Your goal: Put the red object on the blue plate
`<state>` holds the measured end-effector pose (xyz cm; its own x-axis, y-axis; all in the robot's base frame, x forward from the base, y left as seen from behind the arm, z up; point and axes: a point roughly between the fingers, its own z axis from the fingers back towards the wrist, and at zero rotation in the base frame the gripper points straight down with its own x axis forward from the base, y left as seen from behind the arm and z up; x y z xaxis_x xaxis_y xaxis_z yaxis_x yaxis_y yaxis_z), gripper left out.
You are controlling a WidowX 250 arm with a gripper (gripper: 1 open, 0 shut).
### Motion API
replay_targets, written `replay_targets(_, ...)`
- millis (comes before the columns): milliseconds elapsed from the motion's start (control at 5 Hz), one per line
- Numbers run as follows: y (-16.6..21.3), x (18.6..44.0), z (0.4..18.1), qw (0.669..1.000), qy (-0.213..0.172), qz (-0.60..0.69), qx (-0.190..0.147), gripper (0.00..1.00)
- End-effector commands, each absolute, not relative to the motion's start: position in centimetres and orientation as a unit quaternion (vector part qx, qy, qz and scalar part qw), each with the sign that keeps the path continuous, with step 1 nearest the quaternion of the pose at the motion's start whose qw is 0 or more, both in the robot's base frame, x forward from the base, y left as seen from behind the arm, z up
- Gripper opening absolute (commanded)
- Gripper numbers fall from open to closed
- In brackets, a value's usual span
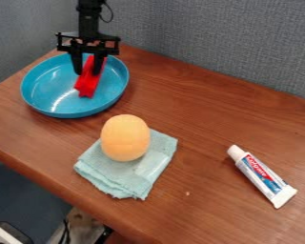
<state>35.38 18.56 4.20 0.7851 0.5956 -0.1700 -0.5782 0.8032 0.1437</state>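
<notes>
The red object is a small elongated block lying inside the blue plate, toward its right side. The plate sits at the table's far left. My gripper hangs directly over the block's upper end with its two dark fingers closed on either side of it. The jaws are shut and clamp the block.
An orange egg-shaped object rests on a pale teal folded cloth at the table's front centre. A white toothpaste tube with red print lies at the right. A grey wall stands behind the wooden table.
</notes>
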Motion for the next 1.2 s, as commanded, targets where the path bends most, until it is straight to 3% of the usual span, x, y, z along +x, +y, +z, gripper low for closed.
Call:
replay_targets(0,19.2,35.0,7.5,0.945,0.070,0.314,0.052,1.00)
replay_targets(400,18.4,35.0,10.0,0.951,0.058,0.301,0.042,1.00)
replay_targets(1000,17.1,35.1,11.9,0.958,0.051,0.281,0.034,1.00)
